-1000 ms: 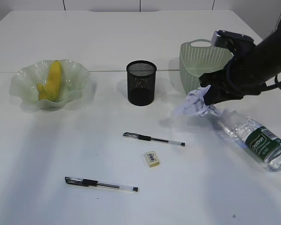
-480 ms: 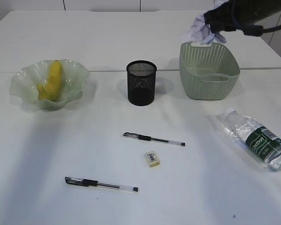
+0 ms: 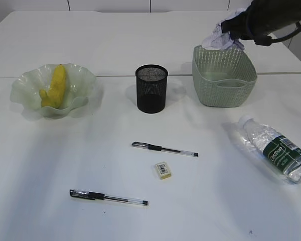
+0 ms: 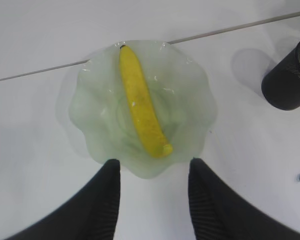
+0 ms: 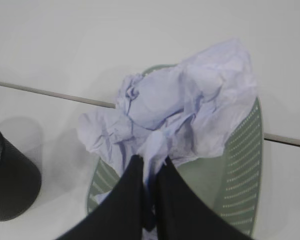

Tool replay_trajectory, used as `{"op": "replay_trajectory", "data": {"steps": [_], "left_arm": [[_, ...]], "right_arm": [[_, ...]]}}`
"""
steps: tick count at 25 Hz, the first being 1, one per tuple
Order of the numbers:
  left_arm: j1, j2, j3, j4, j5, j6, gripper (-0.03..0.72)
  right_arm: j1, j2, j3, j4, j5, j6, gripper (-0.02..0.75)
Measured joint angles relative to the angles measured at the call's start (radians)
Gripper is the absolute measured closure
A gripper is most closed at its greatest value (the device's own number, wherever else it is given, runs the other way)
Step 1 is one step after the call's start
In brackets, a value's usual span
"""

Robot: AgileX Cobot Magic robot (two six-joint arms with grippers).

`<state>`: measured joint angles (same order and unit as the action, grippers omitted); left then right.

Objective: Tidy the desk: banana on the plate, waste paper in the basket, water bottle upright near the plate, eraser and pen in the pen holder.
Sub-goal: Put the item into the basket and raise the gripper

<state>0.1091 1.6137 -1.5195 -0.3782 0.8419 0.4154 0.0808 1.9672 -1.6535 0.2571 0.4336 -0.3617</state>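
While the right gripper (image 5: 149, 172) hangs above the basket (image 3: 224, 80), its jaws are pinched tight on a crumpled wad of waste paper (image 5: 182, 107), and most of the wad bulges out past the fingertips. From the right wrist view the paper sits right over the basket's open mouth, not touching the rim as far as I can see. In the exterior view the same wad (image 3: 218, 36) is up near the basket's far edge, under the dark arm at top right.

Over on the other side, the left gripper (image 4: 154, 172) hovers above the plate (image 4: 190, 90) with its jaws spread about halfway and nothing between them. The banana (image 4: 141, 107) already lies in the plate, running across the middle with the dark stem tip at the far rim.

Everything else is still loose on the tabletop (image 3: 65, 150). The pen holder (image 3: 151, 88) stands upright between plate and basket. The water bottle (image 3: 276, 149) lies on its side at the right, cap pointing toward the basket, well apart from the plate. One pen (image 3: 164, 148) lies in front of the pen holder, the eraser (image 3: 163, 170) is just beside it on the near side, and a second pen (image 3: 108, 197) is lower left of those.
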Motion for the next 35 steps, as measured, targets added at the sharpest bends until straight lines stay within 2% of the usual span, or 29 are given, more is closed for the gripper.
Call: {"op": "replay_trajectory", "data": {"steps": [11,20,22,25,27,29,32,35], "left_arm": [[0.000,0.000,0.000,-0.027,0.011,0.000,0.429],[0.000,0.000,0.000,-0.078,-0.007,0.000,0.434],[0.000,0.000,0.000,-0.080,-0.009,0.000,0.434],[0.000,0.000,0.000,-0.081,-0.010,0.000,0.434],[0.000,0.000,0.000,-0.083,-0.010,0.000,0.434],[0.000,0.000,0.000,-0.090,-0.010,0.000,0.434],[0.000,0.000,0.000,-0.094,-0.010,0.000,0.434],[0.000,0.000,0.000,-0.094,-0.003,0.000,0.434]], "right_arm": [[-0.028,0.165,0.000,-0.003,-0.048,0.006,0.725],[-0.028,0.177,-0.002,-0.003,-0.088,0.006,0.715],[-0.028,0.177,-0.002,-0.003,-0.088,0.006,0.685],[-0.028,0.177,-0.002,0.001,-0.088,0.006,0.570],[-0.028,0.177,-0.002,0.005,-0.090,0.006,0.463],[-0.028,0.177,-0.002,0.012,-0.090,0.006,0.395],[-0.028,0.177,-0.004,0.027,-0.085,0.016,0.366],[-0.028,0.177,-0.019,0.029,-0.001,0.021,0.360]]}}
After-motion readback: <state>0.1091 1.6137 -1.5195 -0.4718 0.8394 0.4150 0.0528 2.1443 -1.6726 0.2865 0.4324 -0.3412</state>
